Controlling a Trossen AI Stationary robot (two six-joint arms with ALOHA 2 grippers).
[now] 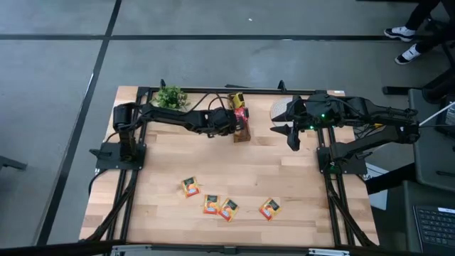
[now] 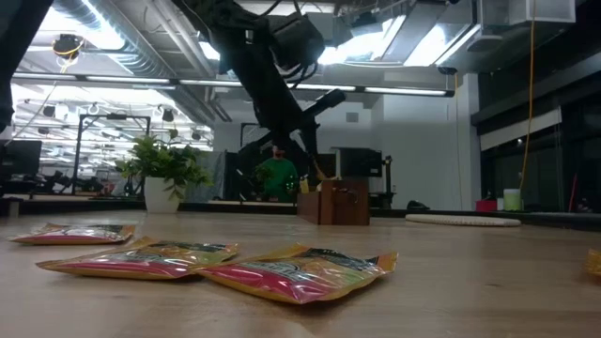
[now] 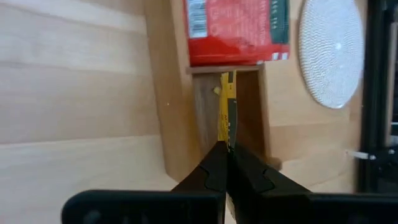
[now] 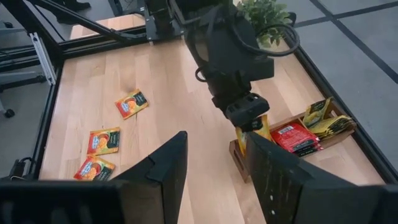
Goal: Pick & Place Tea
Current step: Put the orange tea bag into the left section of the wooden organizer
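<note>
We find the left gripper clenched on a yellow tea sachet, directly above the open end compartment of the wooden tea box. The sachet stands on edge between the fingertips, and its long axis runs straight out ahead of them into the compartment. It is yellow with a dark central label; from the left wrist view we see it almost edge-on. Just beyond the gripped sachet, in the next compartment, lies a red sachet with a white barcode panel. In the right wrist view, further yellow sachets stand tilted at the far end of the box.

Well away from the left gripper, towards the near table edge, four orange sachets lie flat on the wooden table, each with a dark centre label.

The right gripper hangs with its jaws apart, grasping nothing, beside the round woven mat. A potted plant stands at the table's far edge.
</note>
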